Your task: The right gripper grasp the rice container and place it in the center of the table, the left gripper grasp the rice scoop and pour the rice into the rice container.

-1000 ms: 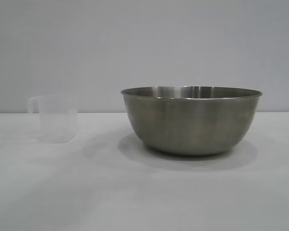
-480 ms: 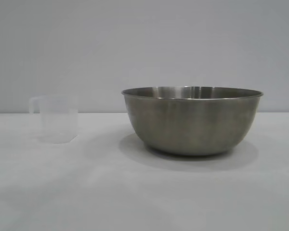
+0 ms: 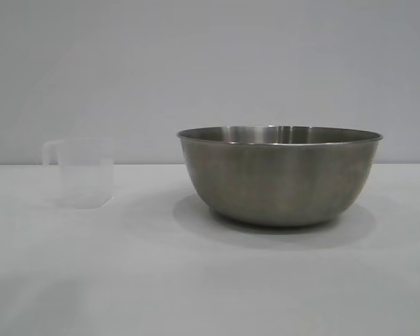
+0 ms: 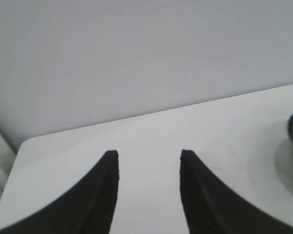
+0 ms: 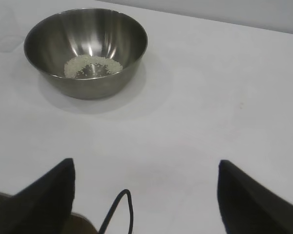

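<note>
Two objects: round brushed-steel rice container [image 3: 279,176], translucent plastic rice scoop [image 3: 80,171] | rice [image 5: 92,66] inside container | my right gripper [image 5: 146,168] wide apart, container well ahead | my left gripper [image 4: 149,157] apart, empty

Open table [image 3: 196,280] between rice scoop [image 3: 84,172] and rice container [image 3: 280,175].

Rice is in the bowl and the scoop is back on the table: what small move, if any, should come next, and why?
Probably just park both arms. The rice lies in the rice container, the rice scoop stands upright alone, and the left tool and right tool are open and empty.
</note>
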Robot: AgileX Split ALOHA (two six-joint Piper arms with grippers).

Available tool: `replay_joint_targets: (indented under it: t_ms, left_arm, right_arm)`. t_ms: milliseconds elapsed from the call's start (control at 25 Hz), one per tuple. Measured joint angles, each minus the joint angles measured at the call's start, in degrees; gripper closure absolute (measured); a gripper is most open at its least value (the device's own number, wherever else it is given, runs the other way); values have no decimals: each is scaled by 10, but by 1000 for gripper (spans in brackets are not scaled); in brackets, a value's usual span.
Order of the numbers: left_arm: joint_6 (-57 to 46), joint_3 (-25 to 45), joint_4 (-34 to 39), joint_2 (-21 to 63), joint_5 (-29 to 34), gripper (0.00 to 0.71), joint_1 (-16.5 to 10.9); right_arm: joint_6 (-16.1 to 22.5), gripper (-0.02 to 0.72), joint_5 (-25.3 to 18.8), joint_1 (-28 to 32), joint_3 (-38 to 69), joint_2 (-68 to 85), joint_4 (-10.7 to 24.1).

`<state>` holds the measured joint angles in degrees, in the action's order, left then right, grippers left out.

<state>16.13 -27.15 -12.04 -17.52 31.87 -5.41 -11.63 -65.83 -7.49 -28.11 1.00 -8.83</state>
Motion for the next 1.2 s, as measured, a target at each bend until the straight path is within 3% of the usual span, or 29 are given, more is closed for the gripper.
replay_joint_targets:
  t_ms: [160,440,1200]
  left_arm:
    - [-81,0,74,38,88,452,0]
    - [-101,0,99,109,195,452,0]
    - [-130,-6,101,122,318,452,0]
  right_arm:
    - [0,152,0,1,0,0,0]
    - [0,152,0,1,0,0,0]
    - [0,152,0,1,0,0,0]
